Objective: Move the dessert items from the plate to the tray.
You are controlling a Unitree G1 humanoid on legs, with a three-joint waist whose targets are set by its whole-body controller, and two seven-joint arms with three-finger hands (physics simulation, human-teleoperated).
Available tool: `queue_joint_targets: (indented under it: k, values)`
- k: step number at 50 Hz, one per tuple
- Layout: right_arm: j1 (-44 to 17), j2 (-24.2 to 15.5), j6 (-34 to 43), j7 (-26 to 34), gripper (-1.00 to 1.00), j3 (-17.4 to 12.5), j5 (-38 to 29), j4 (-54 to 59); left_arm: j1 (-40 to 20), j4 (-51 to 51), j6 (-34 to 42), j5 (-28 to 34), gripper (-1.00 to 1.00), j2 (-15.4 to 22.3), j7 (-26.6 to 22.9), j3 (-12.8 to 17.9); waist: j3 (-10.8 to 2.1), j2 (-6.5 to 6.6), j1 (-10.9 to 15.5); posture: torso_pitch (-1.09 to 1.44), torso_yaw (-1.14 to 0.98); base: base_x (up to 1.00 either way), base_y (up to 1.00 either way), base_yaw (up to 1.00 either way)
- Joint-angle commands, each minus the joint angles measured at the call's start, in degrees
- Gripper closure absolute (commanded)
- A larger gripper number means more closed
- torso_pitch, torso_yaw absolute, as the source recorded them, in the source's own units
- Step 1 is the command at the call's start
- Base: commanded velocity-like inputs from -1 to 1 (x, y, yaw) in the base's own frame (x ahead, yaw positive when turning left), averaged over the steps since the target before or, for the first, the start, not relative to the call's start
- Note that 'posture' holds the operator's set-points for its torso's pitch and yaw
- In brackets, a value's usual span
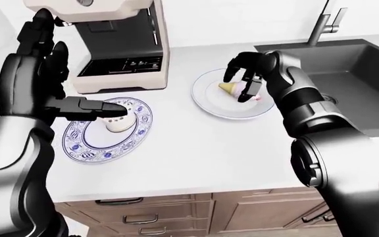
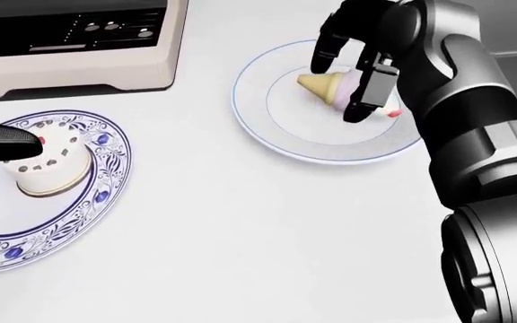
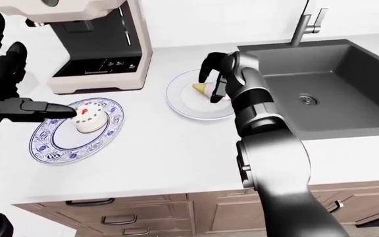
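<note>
Left hand (image 1: pixel 34 54): raised above the counter (image 2: pixel 240 229) at the scene's left, fingers spread upward, one finger (image 1: pixel 87 105) held level over the cake (image 2: pixel 43 165). It grips nothing. The head view shows only that finger's dark tip at its left edge, overlapping the cake; whether it touches cannot be told.

Cake: upright, off centre on the blue-patterned plate (image 2: pixel 106 195) at left, near the coffee machine (image 1: pixel 120 54). Whether this patterned dish is the source plate or serves as the tray cannot be settled from the views; no rectangular tray is visible anywhere.

Cone (image 2: pixel 326 86): an ice-cream cone lying on its side on the plain white plate (image 2: pixel 267 128), right of centre, its wafer tip pointing left.

Right hand (image 2: pixel 353 64): arched over the cone, fingers curled down on both sides of it but not closed round it. One finger stands by the wafer end, another by the pink end. Contact is not confirmed.

Progress, as judged: the cone transfer is at the grasp stage, not yet lifted. If the patterned dish is the destination, the cake is done and the cone is outstanding; otherwise both items remain.

Sink (image 3: pixel 321 79): dark basin at far right with faucet (image 3: pixel 308 22).

View differences: the eye views show the whole left hand, coffee machine, sink, faucet and the cabinets (image 1: pixel 176 212) below. The head view shows none of these fully, but gives the closest look at finger placement about the cone.
</note>
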Motion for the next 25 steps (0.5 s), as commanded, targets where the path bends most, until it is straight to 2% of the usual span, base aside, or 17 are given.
queue_joint_targets:
  k: [1, 16, 21, 23, 25]
  values:
    - [-2.4, -0.55, -0.47, -0.75, -0.07, -0.23, -0.01, -2.04, -1.28, -1.22, -1.52, 0.21, -1.0, 0.85, 0.31, 0.83, -1.61, 0.1, 0.01, 0.0, 0.0, 0.0, 0.0, 0.0]
    - [-2.73, -0.27, -0.95, -0.91, 0.03, -0.01, -1.0, -2.08, 0.65, -1.13, -3.27, -0.23, -1.0, 0.6, 0.24, 2.0, -1.52, 0.16, -0.02, 0.0, 0.0, 0.0, 0.0, 0.0]
    - [-3.1, -0.27, -1.09, -1.64, 0.2, -0.22, -0.96, -2.09, 1.23, -0.88, -4.02, -0.08, -1.0, 0.6, 0.28, 1.91, -1.51, 0.18, -0.01, 0.0, 0.0, 0.0, 0.0, 0.0]
    - [-3.37, -0.37, -1.29, -2.03, 0.37, -0.25, -0.95, -2.2, 1.24, -0.89, -3.99, -0.14, -1.0, 0.59, 0.33, 1.98, -1.51, 0.21, 0.01, 0.0, 0.0, 0.0, 0.0, 0.0]
    - [-3.51, -0.34, -1.29, -2.13, 0.46, -0.27, -0.9, -2.42, 1.39, -1.08, -3.95, -0.22, -1.0, 0.6, 0.35, 2.12, -1.5, 0.23, 0.02, 0.0, 0.0, 0.0, 0.0, 0.0]
